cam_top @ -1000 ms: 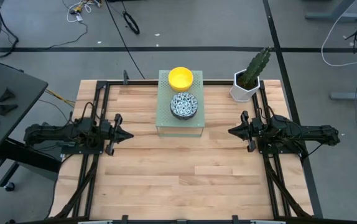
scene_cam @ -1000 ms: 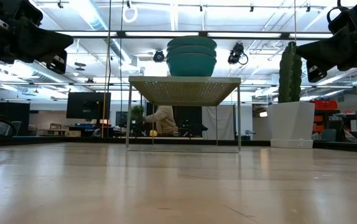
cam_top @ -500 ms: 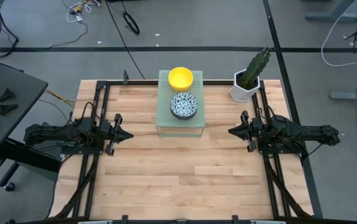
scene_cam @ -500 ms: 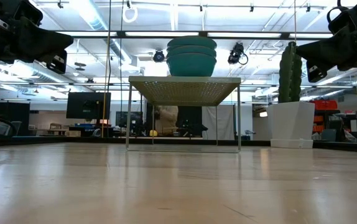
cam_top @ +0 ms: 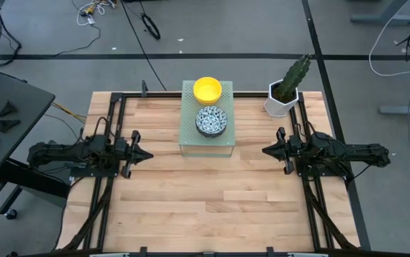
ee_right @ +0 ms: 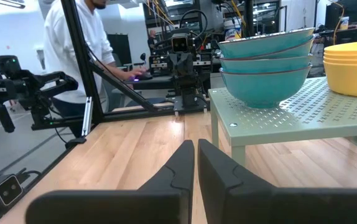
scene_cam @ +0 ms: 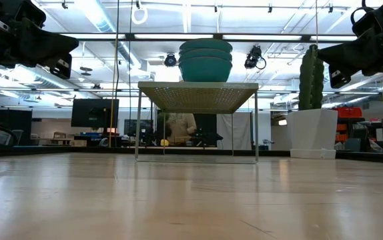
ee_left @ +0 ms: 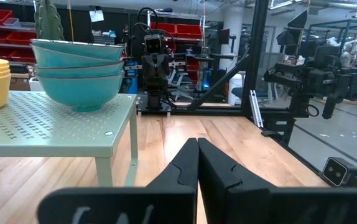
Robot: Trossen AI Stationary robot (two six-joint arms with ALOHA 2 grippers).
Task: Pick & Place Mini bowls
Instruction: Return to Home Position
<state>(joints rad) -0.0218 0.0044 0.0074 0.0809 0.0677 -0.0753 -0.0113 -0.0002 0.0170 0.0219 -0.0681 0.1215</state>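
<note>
The wooden desk [cam_top: 205,207] carries a pale green perforated shelf [cam_top: 205,146] at the middle of its far edge. The left arm [cam_top: 83,153] lies low and level to the left of the shelf, folded back on itself. Its tip points past the near side of the shelf and is well apart from it. The right arm [cam_top: 333,153] mirrors that pose to the right of the shelf. In both wrist views the left jaws and the right jaws are pressed together, with nothing between them. Just beyond the shelf's right far corner stands a white hexagonal cactus pot [cam_top: 280,105]. On the shelf, the yellow mini bowls [cam_top: 207,89] sit stacked at its far end. The blue-patterned mini bowls [cam_top: 211,121] sit stacked just in front of them, near the shelf's middle. Beyond the shelf, a person [ee_right: 73,56] in a white top stands in the room.
</note>
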